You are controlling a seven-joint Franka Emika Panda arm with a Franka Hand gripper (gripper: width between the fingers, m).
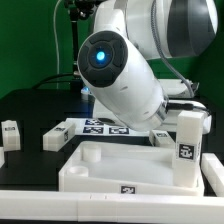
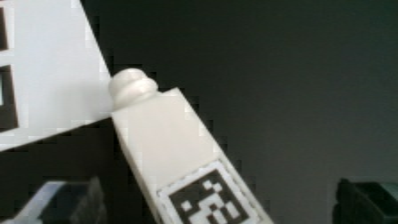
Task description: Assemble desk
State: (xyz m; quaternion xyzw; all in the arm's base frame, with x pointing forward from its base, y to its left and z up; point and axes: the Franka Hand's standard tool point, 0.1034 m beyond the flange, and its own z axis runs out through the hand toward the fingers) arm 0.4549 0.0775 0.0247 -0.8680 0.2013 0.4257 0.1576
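Observation:
The desk's white tray-like tabletop (image 1: 95, 165) lies in the foreground of the exterior view, with one square leg (image 1: 187, 148) standing upright at its corner on the exterior view's right. In the wrist view another white leg (image 2: 178, 150) lies on the dark table, its rounded screw tip (image 2: 128, 86) pointing away and a tag on its upper face. My gripper (image 2: 217, 205) is open and straddles this leg. The dark fingers (image 2: 71, 200) stand clear of it on both sides. In the exterior view the arm's bulk (image 1: 125, 70) hides the gripper.
The marker board (image 1: 100, 127) lies behind the tabletop, and its edge (image 2: 45, 70) is beside the leg's tip. Two loose legs (image 1: 10, 132) (image 1: 57, 136) lie on the black table at the exterior view's left.

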